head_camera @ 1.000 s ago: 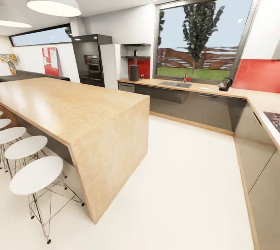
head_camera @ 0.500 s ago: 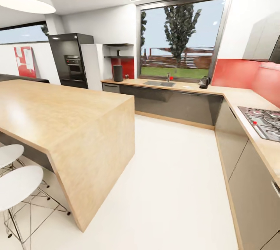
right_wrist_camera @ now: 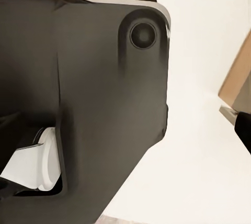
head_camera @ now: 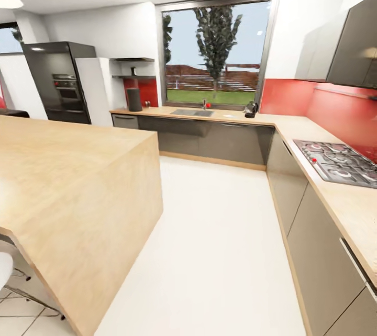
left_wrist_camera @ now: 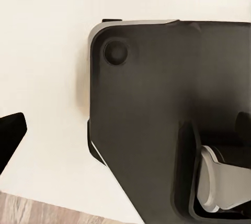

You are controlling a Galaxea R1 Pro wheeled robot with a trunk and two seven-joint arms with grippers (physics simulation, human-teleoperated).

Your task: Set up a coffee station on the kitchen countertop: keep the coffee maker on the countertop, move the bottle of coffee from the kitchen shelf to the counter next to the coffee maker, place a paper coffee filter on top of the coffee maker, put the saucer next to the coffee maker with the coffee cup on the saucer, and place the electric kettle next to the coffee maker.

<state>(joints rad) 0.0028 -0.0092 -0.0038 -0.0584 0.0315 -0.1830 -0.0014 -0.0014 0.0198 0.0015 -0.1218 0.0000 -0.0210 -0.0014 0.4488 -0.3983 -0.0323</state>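
Across the room, the dark grey coffee maker stands at the left end of the pale countertop, left of the window. The electric kettle, small and dark from here, sits near the counter's corner to the right. Two thin dark kitchen shelf slabs hang above the coffee maker, and a small dark item stands on the lower one, too far off to identify. The saucer and coffee cup are too small to make out. One dark fingertip shows in the left wrist view and another fingertip in the right wrist view, both over white floor.
A large wood island takes up the left foreground. The right run of counter carries a gas hob. A sink is inset under the window, and a black oven tower stands at far left. White floor runs between island and cabinets. The robot's dark base shows below.
The camera has swung right and the whole picture slid left. The stools and pendant lamps have mostly left the view, while the hob and right counter have come in. Nothing on the counter moved.
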